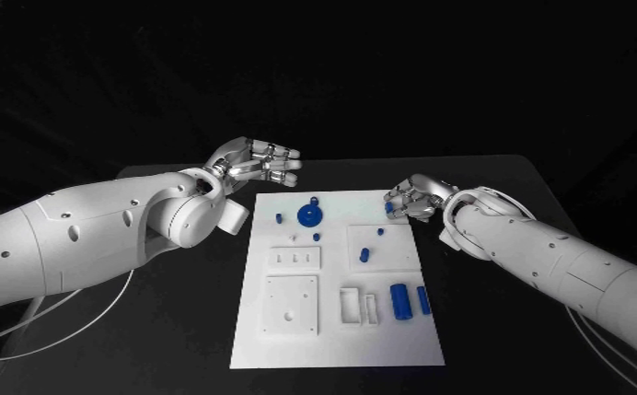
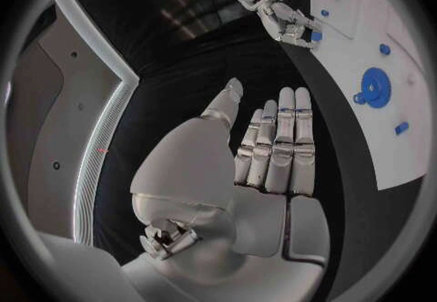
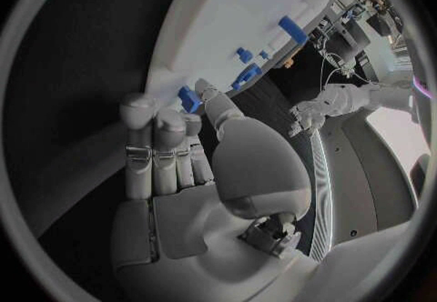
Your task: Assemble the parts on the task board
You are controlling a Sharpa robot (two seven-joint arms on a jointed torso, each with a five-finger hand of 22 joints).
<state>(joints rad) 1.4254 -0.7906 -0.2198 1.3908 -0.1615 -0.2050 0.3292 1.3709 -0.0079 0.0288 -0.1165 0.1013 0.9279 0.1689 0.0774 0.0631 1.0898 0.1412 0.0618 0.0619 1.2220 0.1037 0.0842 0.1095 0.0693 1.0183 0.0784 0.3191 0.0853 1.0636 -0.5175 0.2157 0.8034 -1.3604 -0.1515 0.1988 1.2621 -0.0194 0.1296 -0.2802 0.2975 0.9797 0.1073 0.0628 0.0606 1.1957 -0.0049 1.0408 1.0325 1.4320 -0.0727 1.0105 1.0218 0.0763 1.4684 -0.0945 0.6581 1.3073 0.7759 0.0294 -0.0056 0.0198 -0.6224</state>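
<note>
Your task board (image 1: 332, 340) lies mid-table. A round blue part (image 1: 309, 215) and two blue cylinders (image 1: 411, 301) lie loose; assembly looks barely begun. Left hand (image 1: 259, 163) hovers spread, empty, off the far-left corner. Right hand (image 1: 414, 200) pinches a small blue part (image 3: 189, 99) at the far-right edge.

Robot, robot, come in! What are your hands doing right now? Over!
Left hand open, off board. Right hand pinching small blue part at task board edge. Nothing blocking.

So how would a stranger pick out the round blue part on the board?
Find the white board in the table's middle. Near its far edge lies the round part, a flat blue disc. The other blue parts are small pegs or cylinders lying on their sides.
</note>
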